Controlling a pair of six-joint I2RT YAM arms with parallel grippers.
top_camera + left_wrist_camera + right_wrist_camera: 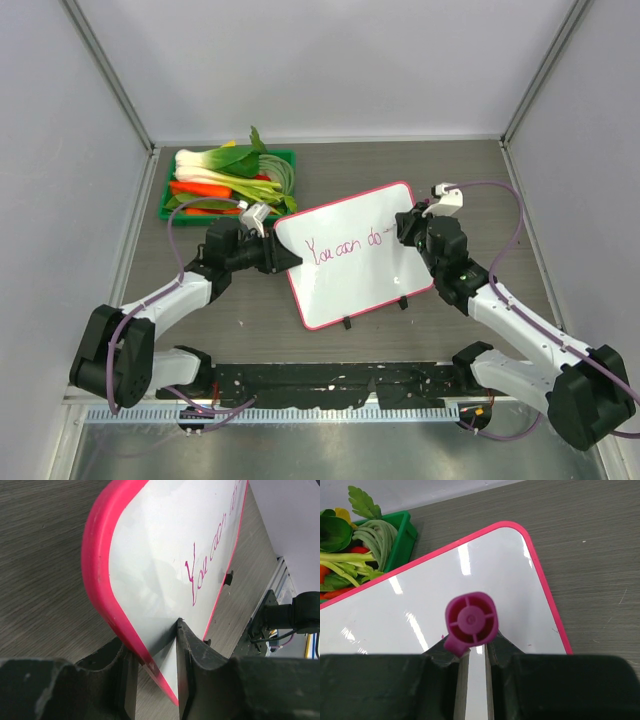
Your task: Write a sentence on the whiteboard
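Note:
The whiteboard (355, 255), glossy white with a pink-red frame and two black feet, lies tilted at the table's middle. Pink cursive, the sentence (345, 246), reads "You can do" with a faint stroke after it. My left gripper (290, 260) is shut on the whiteboard's left edge (107, 615), one finger on each face. My right gripper (405, 235) is shut on a purple marker (471, 621), seen end-on over the board's right part (510, 580). The marker tip is hidden, so contact with the board cannot be told.
A green tray (170, 195) of leafy greens, red and orange vegetables sits at the back left, also in the right wrist view (402, 535). Grey walls enclose the table. A black rail (330, 380) runs along the near edge.

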